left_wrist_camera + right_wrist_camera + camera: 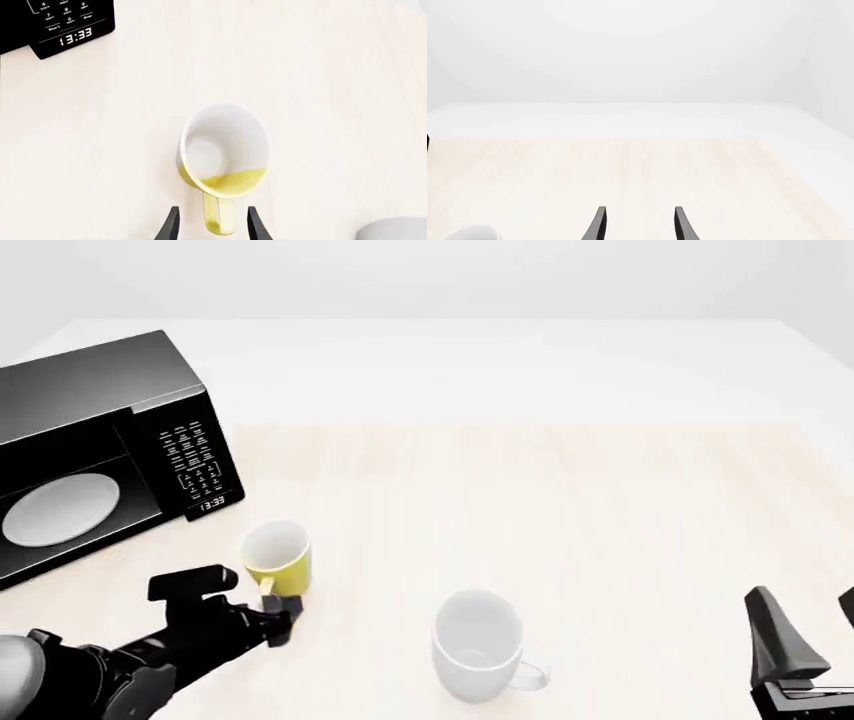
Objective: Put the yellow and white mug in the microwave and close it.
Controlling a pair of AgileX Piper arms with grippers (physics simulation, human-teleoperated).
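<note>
Pale wooden tabletop [561, 480] | small yellow-and-white ceramic mug [276, 557] upright near-left, just right of open black box microwave [94, 455] | left tool [213, 227] released, straddling its near-pointing handle | right tool [639, 225] released, well apart.

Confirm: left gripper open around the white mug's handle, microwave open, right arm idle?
Wrong mug. The left wrist view shows the left gripper open around the handle of the yellow and white mug. The white mug stands untouched. The microwave is open; the right gripper holds nothing.
</note>
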